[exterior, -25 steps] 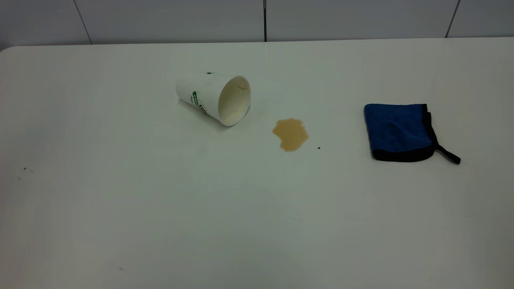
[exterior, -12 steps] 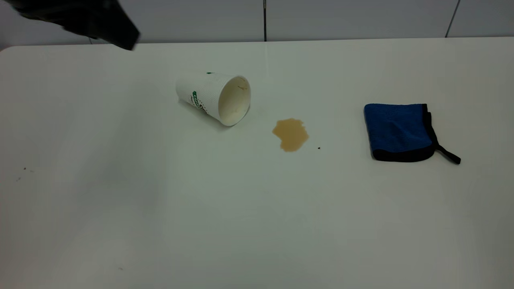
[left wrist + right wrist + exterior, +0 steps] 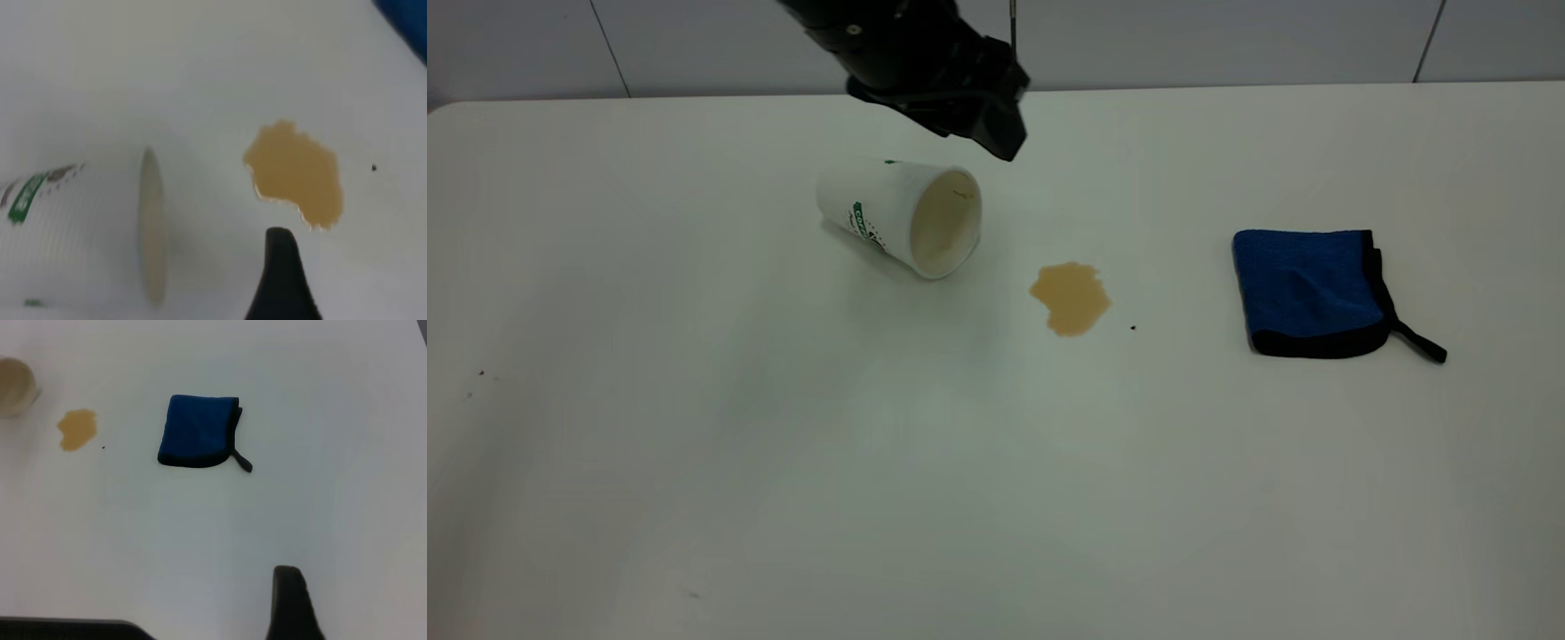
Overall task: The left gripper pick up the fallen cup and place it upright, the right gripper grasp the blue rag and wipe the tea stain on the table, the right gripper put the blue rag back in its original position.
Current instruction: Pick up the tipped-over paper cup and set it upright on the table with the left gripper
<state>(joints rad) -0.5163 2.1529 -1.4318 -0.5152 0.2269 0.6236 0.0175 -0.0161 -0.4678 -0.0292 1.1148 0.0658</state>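
The cup (image 3: 898, 216) lies on its side on the table (image 3: 694, 444), its mouth facing the tea stain (image 3: 1070, 298). My left gripper (image 3: 996, 133) hangs just behind and above the cup's rim, apart from it. In the left wrist view the cup (image 3: 80, 233) lies beside the tea stain (image 3: 297, 175). The blue rag (image 3: 1312, 292) lies folded at the right, with its loop tail trailing to the right. It also shows in the right wrist view (image 3: 197, 430). My right gripper (image 3: 291, 603) is off to the side, far from the rag and outside the exterior view.
A tiny dark speck (image 3: 1133, 327) lies just right of the stain. A tiled wall (image 3: 1227, 40) runs behind the table's far edge. Bare tabletop stretches across the front.
My left arm has swept in from the upper left to a spot just behind the cup. The cup, stain and rag have not moved.
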